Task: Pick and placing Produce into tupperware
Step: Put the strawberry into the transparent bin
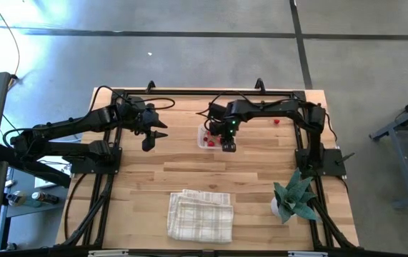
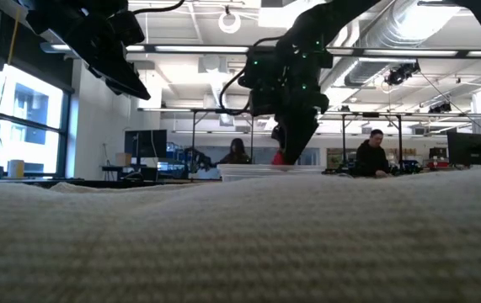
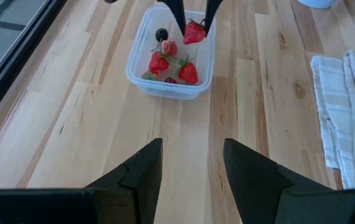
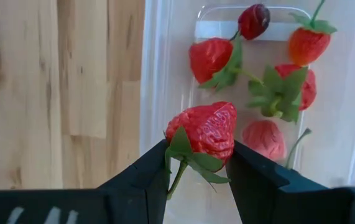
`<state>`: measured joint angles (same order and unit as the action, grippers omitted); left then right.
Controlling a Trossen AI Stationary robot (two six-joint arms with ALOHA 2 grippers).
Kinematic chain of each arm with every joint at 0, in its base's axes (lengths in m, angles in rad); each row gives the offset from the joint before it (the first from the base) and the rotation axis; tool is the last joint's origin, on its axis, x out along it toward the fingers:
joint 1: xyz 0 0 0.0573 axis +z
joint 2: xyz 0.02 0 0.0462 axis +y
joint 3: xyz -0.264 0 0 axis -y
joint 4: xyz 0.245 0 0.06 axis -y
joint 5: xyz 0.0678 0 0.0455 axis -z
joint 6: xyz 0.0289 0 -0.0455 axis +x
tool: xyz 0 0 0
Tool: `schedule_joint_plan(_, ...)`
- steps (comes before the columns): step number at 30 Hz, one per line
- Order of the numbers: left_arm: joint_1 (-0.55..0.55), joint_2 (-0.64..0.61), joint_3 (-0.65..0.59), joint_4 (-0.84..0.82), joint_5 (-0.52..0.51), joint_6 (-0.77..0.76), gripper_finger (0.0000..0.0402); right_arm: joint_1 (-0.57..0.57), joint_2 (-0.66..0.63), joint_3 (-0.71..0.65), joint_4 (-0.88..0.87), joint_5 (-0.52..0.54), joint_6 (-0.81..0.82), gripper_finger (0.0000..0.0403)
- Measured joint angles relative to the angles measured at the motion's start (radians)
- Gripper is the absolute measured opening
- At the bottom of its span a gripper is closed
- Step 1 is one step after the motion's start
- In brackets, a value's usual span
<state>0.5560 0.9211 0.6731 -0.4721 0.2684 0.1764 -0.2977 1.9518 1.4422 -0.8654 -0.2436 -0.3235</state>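
Note:
A clear tupperware (image 1: pixel 208 138) (image 3: pixel 141 73) stands on the wooden table, a little toward the far side from its middle. Inside it lie several red strawberries (image 3: pixel 160 63) and a dark round piece (image 3: pixel 161 33). My right gripper (image 1: pixel 228 145) (image 4: pixel 199 165) hangs just above the tupperware's right end, shut on one red strawberry (image 4: pixel 205 129) (image 3: pixel 194 32). To the left of the tupperware, my left gripper (image 1: pixel 148 143) (image 3: pixel 193 146) is raised above the table, open and with nothing between its fingers. My right gripper pinches the strawberry between its two fingers, by its two sides near the leafy stem end (image 4: pixel 183 144). The fingers (image 3: pixel 176 14) come from above, pointing steeply down. The strawberry is lifted clear and hangs over the tupperware, its green leaves toward the wrist.
A folded white checked cloth (image 1: pixel 200 215) lies near the table's front edge. A green leafy plant in a white cup (image 1: pixel 293 198) stands at the front right. One small red piece (image 1: pixel 276 121) lies on the table at the far right. Black frame rails run along the table's edges.

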Motion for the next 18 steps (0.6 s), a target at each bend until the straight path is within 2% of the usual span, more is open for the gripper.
schedule_joint_plan(18, 0.0, 0.0, 0.0, 0.0, 0.0, 0.0, 0.0159, -0.01, 0.079, -0.001, 0.031, 0.03, -0.044, 0.0139)
